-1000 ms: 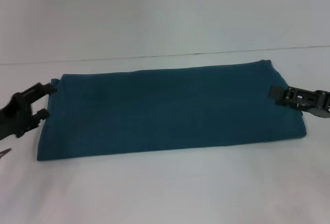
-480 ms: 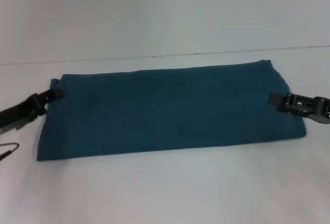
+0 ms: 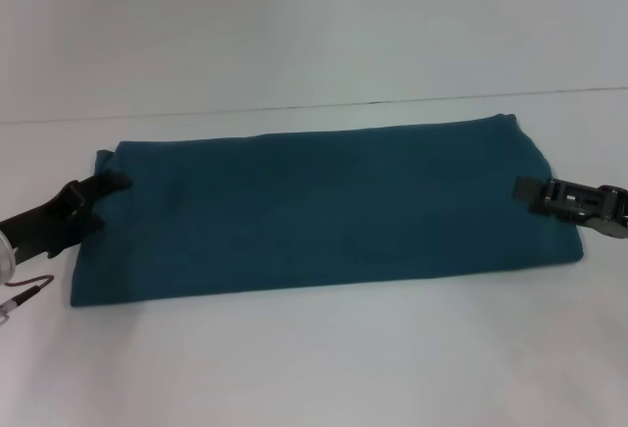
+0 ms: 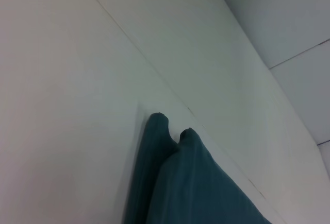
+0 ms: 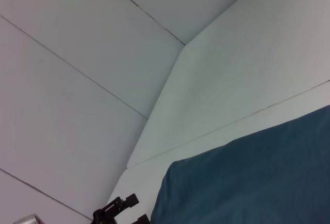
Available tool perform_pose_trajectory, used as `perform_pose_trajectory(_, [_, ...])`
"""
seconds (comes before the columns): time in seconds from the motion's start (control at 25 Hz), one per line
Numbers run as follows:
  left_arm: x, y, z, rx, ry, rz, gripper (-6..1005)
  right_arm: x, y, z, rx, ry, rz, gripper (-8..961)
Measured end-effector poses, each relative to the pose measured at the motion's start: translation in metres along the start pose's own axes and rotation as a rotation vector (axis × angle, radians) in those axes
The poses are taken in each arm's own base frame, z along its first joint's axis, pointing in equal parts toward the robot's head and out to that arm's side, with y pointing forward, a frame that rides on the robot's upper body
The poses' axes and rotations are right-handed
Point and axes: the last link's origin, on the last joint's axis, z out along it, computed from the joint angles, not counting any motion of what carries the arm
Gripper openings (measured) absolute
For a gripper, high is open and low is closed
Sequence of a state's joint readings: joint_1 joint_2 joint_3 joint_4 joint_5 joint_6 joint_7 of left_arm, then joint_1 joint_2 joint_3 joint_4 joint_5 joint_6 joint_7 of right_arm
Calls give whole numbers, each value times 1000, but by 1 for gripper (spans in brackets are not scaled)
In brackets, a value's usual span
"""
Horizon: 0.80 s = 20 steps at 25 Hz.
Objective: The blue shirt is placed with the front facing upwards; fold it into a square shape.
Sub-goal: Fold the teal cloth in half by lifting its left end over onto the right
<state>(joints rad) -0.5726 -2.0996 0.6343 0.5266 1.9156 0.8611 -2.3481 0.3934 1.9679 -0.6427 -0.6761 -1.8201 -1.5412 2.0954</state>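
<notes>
Blue shirt (image 3: 324, 211) lies folded into a long band on the white surface (image 3: 314, 358). Left end effector (image 3: 103, 186) is open over its far-left corner; right end effector (image 3: 535, 194) is open above its right edge.

Black hands (image 3: 103, 186) — seemingly a red cable.

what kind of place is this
Probably a robot test bench or lab: a bare white table, plain white panelled walls, and only a folded blue shirt with the left end effector and right end effector at its ends.

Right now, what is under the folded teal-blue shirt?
Only the white table shows around the teal-blue cotton shirt; beneath is covered. The left claw and right claw are open over its ends.
</notes>
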Motion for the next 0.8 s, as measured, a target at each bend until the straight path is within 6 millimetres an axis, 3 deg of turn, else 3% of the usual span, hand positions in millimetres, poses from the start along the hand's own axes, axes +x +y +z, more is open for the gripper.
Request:
perform_pose_trajectory(0.6, [-6, -5, 6, 59, -21, 77, 844, 2, -3, -3, 10, -2, 7, 885])
perform_pose_trajectory(0.8, [4, 9, -1, -13, -6, 78, 844, 2, -3, -4, 5, 2, 9, 885])
